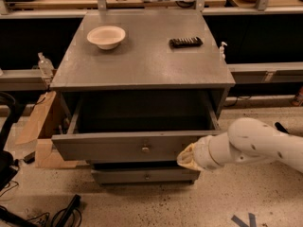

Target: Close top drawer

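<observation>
The top drawer [113, 147] is a wide, deep grey box pulled out of the grey cabinet [142, 60], open and empty inside, with a small round metal knob [145, 149] at the centre of its front panel. My gripper [185, 156] is at the end of the white arm [255, 145] coming in from the right. It rests against the right part of the drawer's front panel, just right of the knob. A lower drawer [144, 176] with its own knob sits below.
On the cabinet top stand a white bowl [106, 36] and a black remote-like object [185, 42]. A cardboard piece [38, 126] leans at the cabinet's left. Cables [61, 214] lie on the speckled floor at the lower left. Workbenches run behind.
</observation>
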Action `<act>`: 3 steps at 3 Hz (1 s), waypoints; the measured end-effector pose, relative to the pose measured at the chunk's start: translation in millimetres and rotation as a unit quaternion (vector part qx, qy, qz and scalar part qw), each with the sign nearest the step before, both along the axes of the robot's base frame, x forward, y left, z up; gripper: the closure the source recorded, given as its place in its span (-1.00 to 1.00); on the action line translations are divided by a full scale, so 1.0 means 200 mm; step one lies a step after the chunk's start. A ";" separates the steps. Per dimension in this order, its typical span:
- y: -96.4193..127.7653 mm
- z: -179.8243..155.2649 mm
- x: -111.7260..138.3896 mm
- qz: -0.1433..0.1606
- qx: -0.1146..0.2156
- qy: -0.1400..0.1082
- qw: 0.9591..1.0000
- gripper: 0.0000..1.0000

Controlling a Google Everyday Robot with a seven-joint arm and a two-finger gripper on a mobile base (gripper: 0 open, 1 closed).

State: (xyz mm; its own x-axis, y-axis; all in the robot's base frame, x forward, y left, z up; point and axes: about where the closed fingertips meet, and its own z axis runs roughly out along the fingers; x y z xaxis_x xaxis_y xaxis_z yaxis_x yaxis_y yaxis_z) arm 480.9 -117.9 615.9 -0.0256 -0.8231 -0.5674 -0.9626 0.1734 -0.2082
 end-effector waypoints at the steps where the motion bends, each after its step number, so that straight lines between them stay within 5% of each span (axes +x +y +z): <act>1: 0.02 -0.08 0.23 -0.005 -0.012 0.012 1.000 1.00; 2: 0.01 -0.08 0.24 -0.006 -0.013 0.013 1.000 1.00; 3: -0.02 -0.10 0.40 -0.018 -0.026 0.019 0.999 1.00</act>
State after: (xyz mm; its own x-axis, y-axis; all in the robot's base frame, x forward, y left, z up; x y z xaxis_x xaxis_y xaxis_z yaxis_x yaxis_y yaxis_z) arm 561.1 -121.7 594.9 -0.0764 -0.8499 -0.5213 -0.9632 0.1981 -0.1818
